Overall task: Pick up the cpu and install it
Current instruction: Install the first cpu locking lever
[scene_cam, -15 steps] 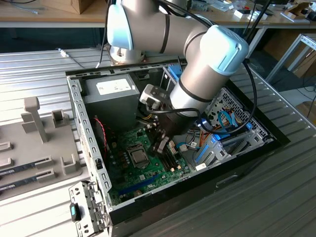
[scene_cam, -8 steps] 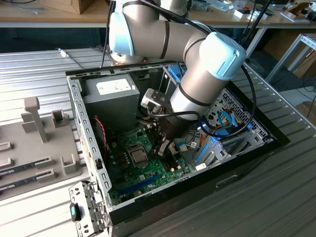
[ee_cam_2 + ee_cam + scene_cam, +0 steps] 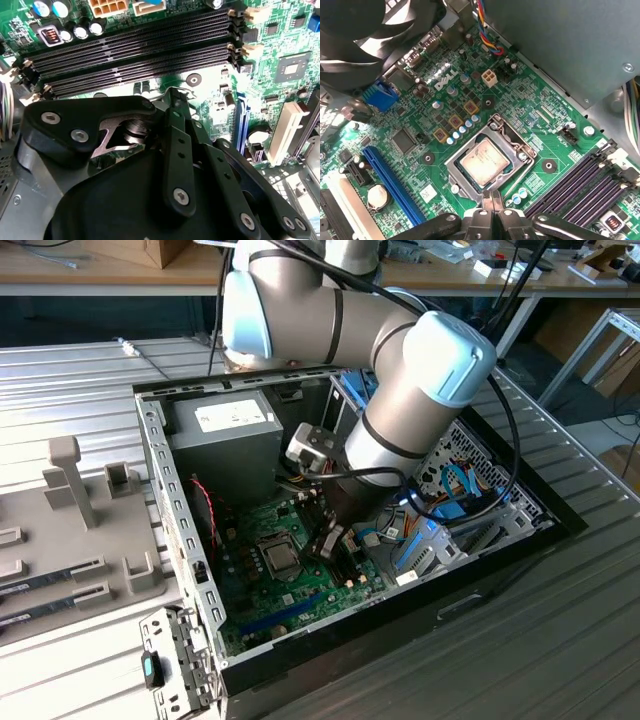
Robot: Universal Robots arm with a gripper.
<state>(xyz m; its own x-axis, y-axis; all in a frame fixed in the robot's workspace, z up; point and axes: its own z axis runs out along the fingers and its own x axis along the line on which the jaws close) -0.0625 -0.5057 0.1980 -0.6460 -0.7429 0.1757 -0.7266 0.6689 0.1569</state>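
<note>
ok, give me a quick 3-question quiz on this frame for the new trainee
1. True or false: the cpu sits in the socket on the motherboard.
2. In the first wrist view, the gripper is: A) wide open, B) shut and empty, C) shut on the cpu.
3. Fill in: the four memory slots beside the socket hold ____ sticks.

Key: 1 true; 2 B; 3 no.
</note>
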